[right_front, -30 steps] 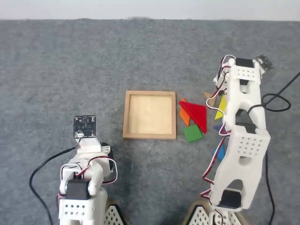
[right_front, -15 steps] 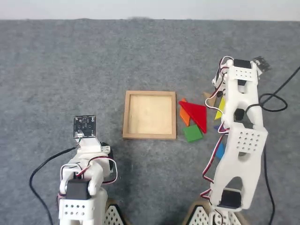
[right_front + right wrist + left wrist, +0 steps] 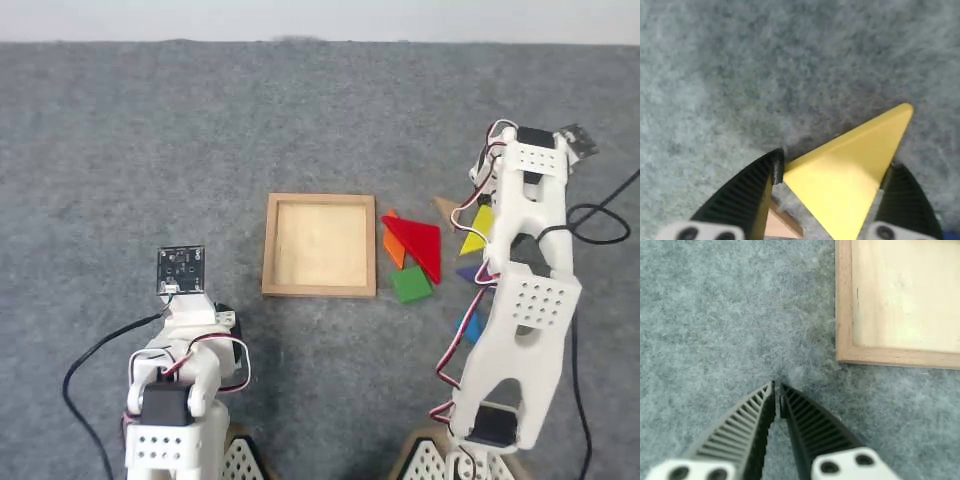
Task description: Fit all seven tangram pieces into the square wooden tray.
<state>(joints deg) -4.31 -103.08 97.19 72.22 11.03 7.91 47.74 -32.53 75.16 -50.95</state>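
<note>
My left jaws (image 3: 776,390) are closed tip to tip with nothing between them. They hang low over the grey felt surface (image 3: 150,130), just off one corner of the square wooden tray (image 3: 844,305). In the high view that arm sits folded at the near left, apart from the tray (image 3: 270,245), whose floor is bare wood.

My right jaws (image 3: 832,175) are clamped on the yellow triangle (image 3: 850,170), with one black finger (image 3: 757,185) against a corner of it and the other against the opposite edge. A sliver of a tan piece (image 3: 782,226) shows under the yellow one.

From above, the right arm stretches out over the far right of the surface, with the yellow triangle (image 3: 478,228) peeking out beside it. The tan triangle (image 3: 446,208) lies just beside that.

The red triangle (image 3: 418,243), the orange piece (image 3: 393,248) and the green square (image 3: 411,284) are bunched together just outside the tray's right rim. A purple piece (image 3: 467,272) and a blue piece (image 3: 468,325) are partly hidden by the arm.
</note>
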